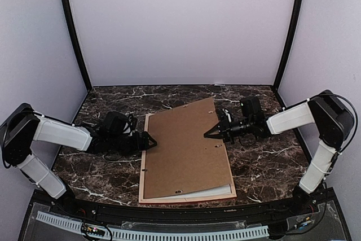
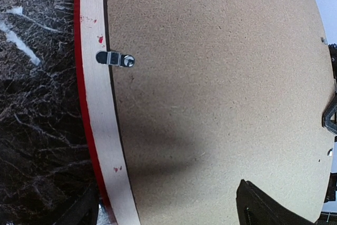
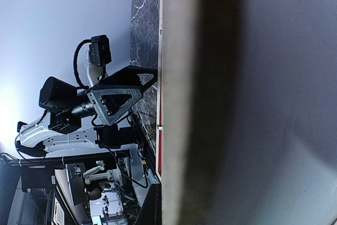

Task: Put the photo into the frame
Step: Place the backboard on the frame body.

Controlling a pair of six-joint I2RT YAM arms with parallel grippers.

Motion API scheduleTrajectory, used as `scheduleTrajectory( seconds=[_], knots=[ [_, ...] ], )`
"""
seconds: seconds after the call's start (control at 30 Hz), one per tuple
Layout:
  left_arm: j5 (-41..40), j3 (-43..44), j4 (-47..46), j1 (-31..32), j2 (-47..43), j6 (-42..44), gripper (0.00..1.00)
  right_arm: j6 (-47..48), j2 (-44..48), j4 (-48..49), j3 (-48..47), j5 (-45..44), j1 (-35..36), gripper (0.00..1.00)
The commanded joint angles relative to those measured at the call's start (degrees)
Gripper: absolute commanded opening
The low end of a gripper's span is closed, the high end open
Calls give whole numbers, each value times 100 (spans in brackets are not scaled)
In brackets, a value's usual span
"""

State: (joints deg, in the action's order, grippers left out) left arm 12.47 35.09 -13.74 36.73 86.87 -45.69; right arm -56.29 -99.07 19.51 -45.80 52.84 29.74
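The frame [image 1: 143, 180] lies face down on the marble table, pale wood back up, with its red outer edge showing in the left wrist view [image 2: 80, 104]. A plain brown backing board [image 1: 183, 150] lies skewed over it. The photo is hidden. My left gripper [image 1: 149, 141] is open at the frame's left rail. In the left wrist view [image 2: 166, 201] one finger [image 2: 263, 206] is over the board and the other is off the frame's edge. My right gripper [image 1: 207, 134] is shut on the board's right edge, and the board [image 3: 253, 104] fills only part of its wrist view.
A white mat board [image 1: 194, 195] peeks out under the backing board's near edge. A metal turn clip [image 2: 116, 59] sits on the frame's left rail. Dark marble table [image 1: 265, 162] lies on both sides. Pale booth walls [image 1: 180, 26] close in the back and sides.
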Motion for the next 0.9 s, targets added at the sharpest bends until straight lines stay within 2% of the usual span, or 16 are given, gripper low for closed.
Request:
scheduleTrajectory(
  seconds=[0.0, 0.53, 0.87],
  knots=[
    [-137, -72, -129, 57, 52, -27, 93, -73, 191, 235, 130, 7, 109, 0],
    [-235, -61, -110, 101, 100, -14, 93, -95, 103, 303, 168, -2, 164, 1],
    [-388, 64, 223, 106, -245, 118, 93, 71, -51, 159, 78, -19, 157, 15]
  ],
)
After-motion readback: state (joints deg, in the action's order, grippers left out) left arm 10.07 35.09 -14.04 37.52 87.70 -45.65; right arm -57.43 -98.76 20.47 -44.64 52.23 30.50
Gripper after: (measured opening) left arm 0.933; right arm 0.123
